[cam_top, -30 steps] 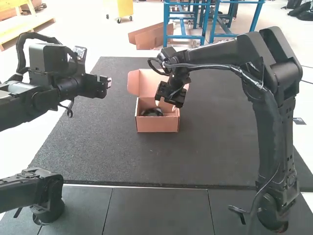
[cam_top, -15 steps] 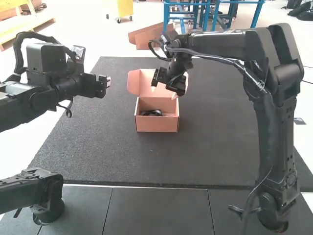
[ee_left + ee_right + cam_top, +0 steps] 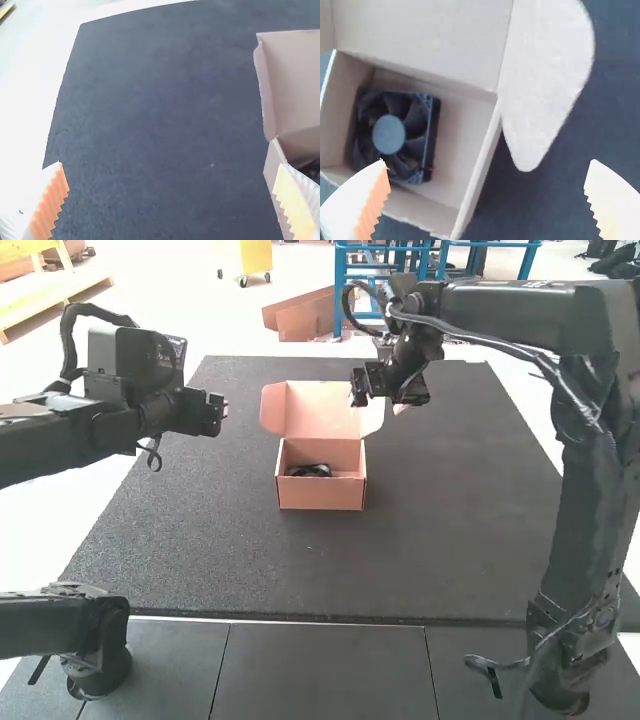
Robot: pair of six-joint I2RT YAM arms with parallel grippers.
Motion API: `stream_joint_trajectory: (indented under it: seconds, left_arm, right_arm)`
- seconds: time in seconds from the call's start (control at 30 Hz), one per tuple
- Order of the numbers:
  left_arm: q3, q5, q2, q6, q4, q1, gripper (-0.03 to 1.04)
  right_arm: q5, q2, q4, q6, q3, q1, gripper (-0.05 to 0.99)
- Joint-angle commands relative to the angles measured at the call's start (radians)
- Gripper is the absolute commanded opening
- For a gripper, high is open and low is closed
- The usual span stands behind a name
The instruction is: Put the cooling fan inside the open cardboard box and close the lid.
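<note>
My right claw [image 3: 390, 390] is hanging wide open and empty above the far right corner of the box [image 3: 320, 490]. The fan [image 3: 395, 135] is lying flat inside; the upright lid [image 3: 305, 408] is standing just left of my claw.

Cardboard box [image 3: 320, 488]: plain pale brown. Cooling fan [image 3: 395, 137]: black. Mat [image 3: 450, 510] beneath jaws: dark charcoal, finely speckled. Left gripper [image 3: 167, 202], right gripper [image 3: 485, 202]: white ribbed fingers [image 3: 350, 207], orange saw-toothed pads.

From above, the front wall of the box [image 3: 320, 492] hides most of the fan [image 3: 310, 470]. The left wrist view's edge cuts the box off; the right wrist view blurs its side flap [image 3: 545, 85].
</note>
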Motion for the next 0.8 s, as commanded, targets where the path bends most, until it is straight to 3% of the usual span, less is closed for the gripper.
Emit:
stream_joint_trajectory:
  seconds: [0.0, 0.1, 0.27, 0.53, 0.77]
  left_arm:
    - [0.068, -0.052, 0.087, -0.026, 0.024, 0.007, 0.97]
    - [0.117, -0.059, 0.176, -0.042, 0.045, 0.006, 0.97]
    - [0.192, -0.108, 0.336, -0.067, 0.105, 0.001, 0.97]
    - [0.34, -0.172, 0.587, -0.121, 0.139, -0.003, 0.97]
    - [0.433, -0.233, 0.715, -0.144, 0.143, -0.002, 0.97]
  right_arm:
    - [0.036, -0.114, 0.079, -0.109, -0.075, -0.03, 0.89]
    - [0.059, -0.195, 0.226, -0.123, -0.187, -0.038, 0.85]
    - [0.055, -0.269, 0.442, -0.115, -0.346, -0.045, 0.84]
    - [0.035, -0.299, 0.588, -0.088, -0.469, -0.042, 0.84]
    - [0.012, -0.299, 0.64, -0.052, -0.494, -0.045, 0.84]
